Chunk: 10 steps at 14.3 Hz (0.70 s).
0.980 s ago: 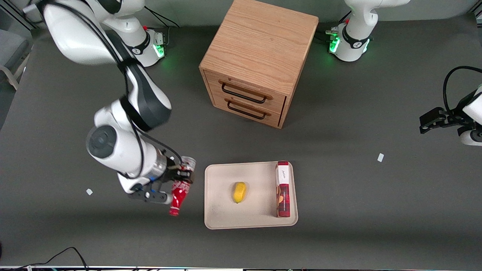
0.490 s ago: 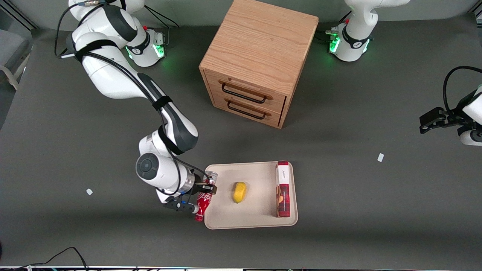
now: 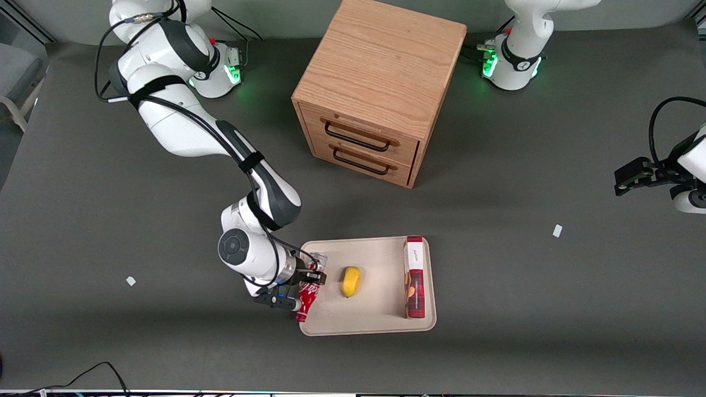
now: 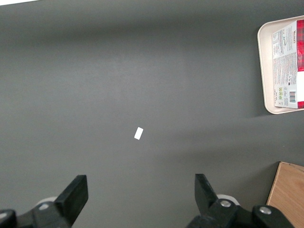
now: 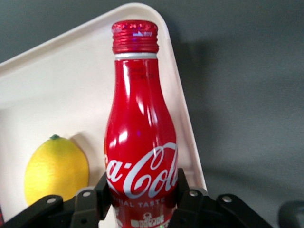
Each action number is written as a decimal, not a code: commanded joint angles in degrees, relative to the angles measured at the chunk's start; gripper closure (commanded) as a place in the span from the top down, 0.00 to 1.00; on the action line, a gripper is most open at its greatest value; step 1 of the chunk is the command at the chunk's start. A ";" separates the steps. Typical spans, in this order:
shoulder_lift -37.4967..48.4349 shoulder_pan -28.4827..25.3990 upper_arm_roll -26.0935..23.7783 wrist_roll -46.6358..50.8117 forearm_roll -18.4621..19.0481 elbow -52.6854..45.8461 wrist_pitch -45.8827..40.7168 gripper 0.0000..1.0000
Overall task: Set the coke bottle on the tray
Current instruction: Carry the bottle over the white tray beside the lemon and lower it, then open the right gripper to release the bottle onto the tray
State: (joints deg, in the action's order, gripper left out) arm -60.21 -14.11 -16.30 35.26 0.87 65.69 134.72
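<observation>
Wrist view shows it best: my gripper [image 5: 142, 202] is squeezed shut around the fat lower part of the coke bottle [image 5: 138, 133], one black finger [image 5: 90, 202] on each side of the white writing. I hold it low on its body so it does not slip.

From the front view, my gripper [image 3: 302, 285] hangs over the edge of the tray [image 3: 380, 325] at the working arm's end. The coke bottle [image 3: 308, 295] lies tilted in my grip, its red cap end pointing toward the front camera and its silver bottom [image 3: 318, 258] pointing away. It sits right over the tray's rim, part above the tray and part above the table [image 3: 110, 220]. I think it is not down yet, so I am near the end of the job but not done.

Just beside the bottle, on the tray, lies a yellow lemon [image 3: 351, 281]. I want to stay off it so it does not roll. Toward the parked arm's end of the tray lies a red snack box [image 3: 414, 278], flat on its side.

Farther from the front camera stands a wooden drawer cabinet [image 3: 375, 88] with two dark handles, well apart from the tray.
</observation>
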 commanded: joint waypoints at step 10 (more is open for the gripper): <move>-0.70 -0.48 0.48 1.04 0.45 -1.44 0.10 1.00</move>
State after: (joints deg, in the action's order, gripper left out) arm -60.46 -14.14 -16.24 35.27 0.88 64.94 134.90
